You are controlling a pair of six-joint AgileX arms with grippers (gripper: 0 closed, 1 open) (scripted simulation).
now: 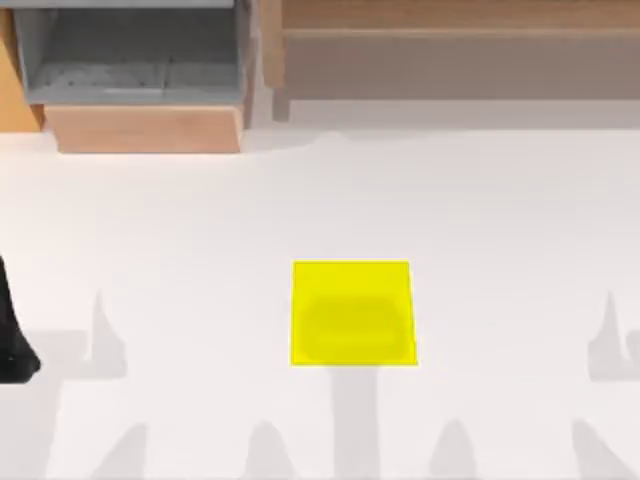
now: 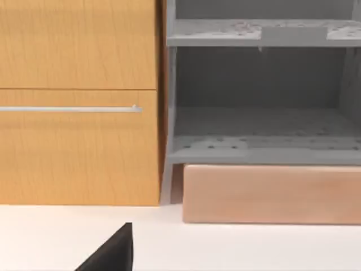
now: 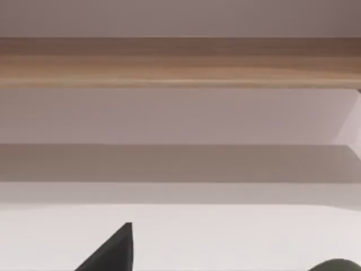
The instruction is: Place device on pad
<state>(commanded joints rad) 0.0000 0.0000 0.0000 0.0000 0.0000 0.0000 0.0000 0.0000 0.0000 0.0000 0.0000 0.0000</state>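
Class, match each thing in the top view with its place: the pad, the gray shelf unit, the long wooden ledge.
Things:
1. pad
2. gray shelf unit
3. long wooden ledge

Places:
A. at the back, on the left
B. at the back, on the right
C. flat on the white table, near the middle

Pairs: 1-C, 2-A, 3-B

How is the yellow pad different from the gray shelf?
The pad is bright yellow; the shelf is dull gray. The pad lies flat and thin mid-table; the shelf stands tall at the back left, on a wooden block. The pad is one plain sheet; the shelf has open compartments. Both have straight edges.
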